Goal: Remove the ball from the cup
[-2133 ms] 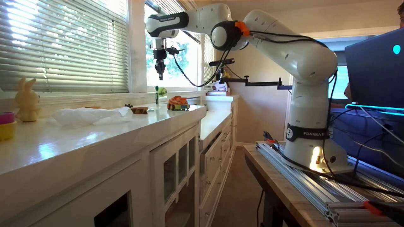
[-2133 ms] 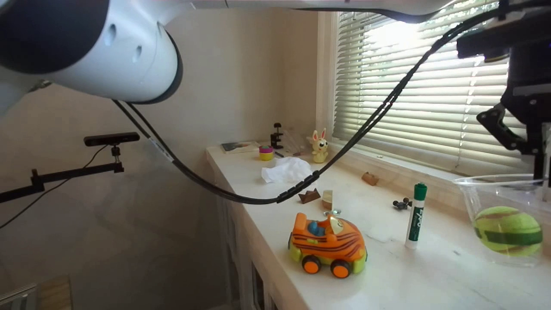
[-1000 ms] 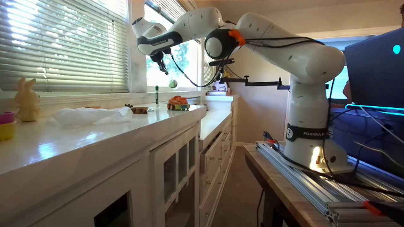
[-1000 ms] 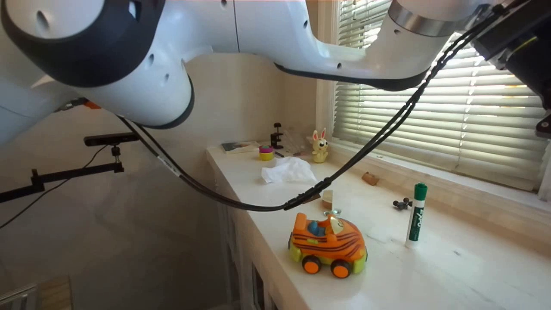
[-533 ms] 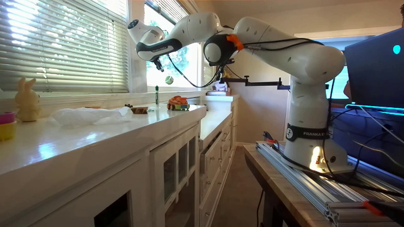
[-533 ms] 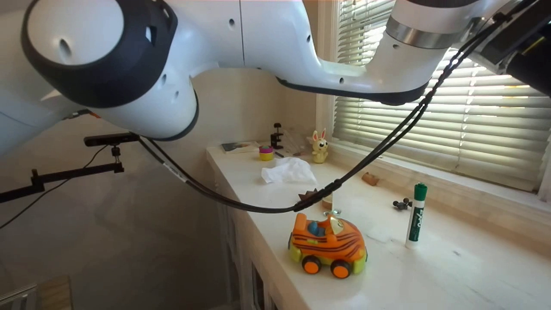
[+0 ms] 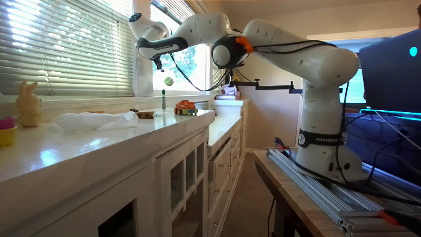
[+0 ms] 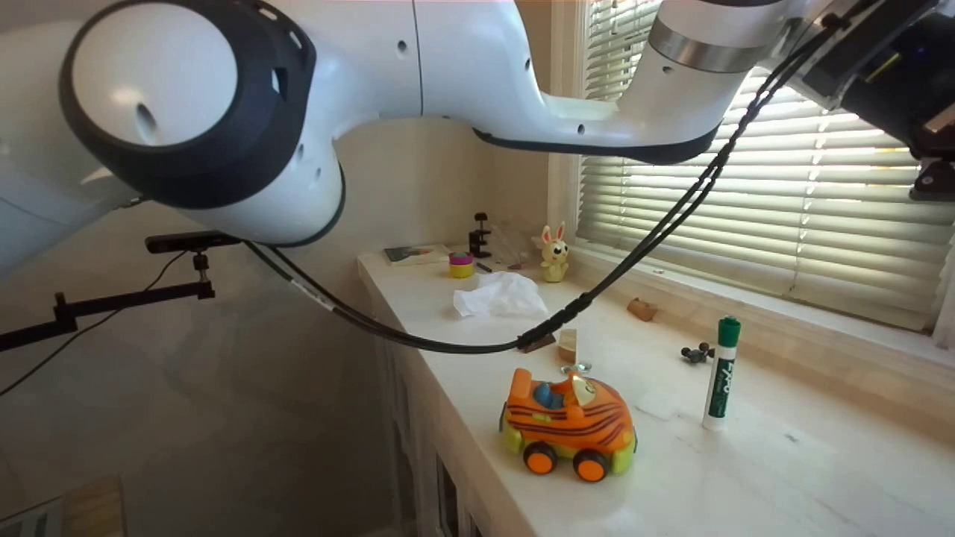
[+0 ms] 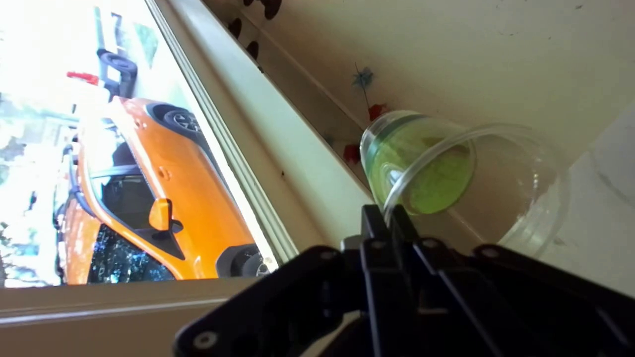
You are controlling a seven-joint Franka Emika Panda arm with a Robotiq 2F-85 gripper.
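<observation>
In the wrist view, my gripper [image 9: 387, 216] is shut on the rim of a clear plastic cup [image 9: 496, 130], one finger on each side of the wall. The green ball [image 9: 441, 181] lies inside, down at the closed end of the cup. Gripper and cup are both tilted. In an exterior view the ball [image 7: 168, 81] shows well above the counter, just below the gripper [image 7: 161, 70]; the clear cup around it is hardly visible there. Elsewhere, cup and ball are out of frame, with only part of the gripper's dark body at the right edge.
On the white counter [image 8: 813, 492] stand an orange toy car [image 8: 571, 425] and an upright green-capped marker [image 8: 721, 373]. A small dark jack [image 8: 697, 353], crumpled white paper [image 8: 500, 294] and a bunny figure [image 8: 554, 257] lie farther along. The window ledge [image 9: 297, 144] is close beside the cup.
Two seconds ago the cup was lower, with the gripper upright and already shut on it. It has since been lifted and tilted; lately arm, cup and ball shift left in an exterior view.
</observation>
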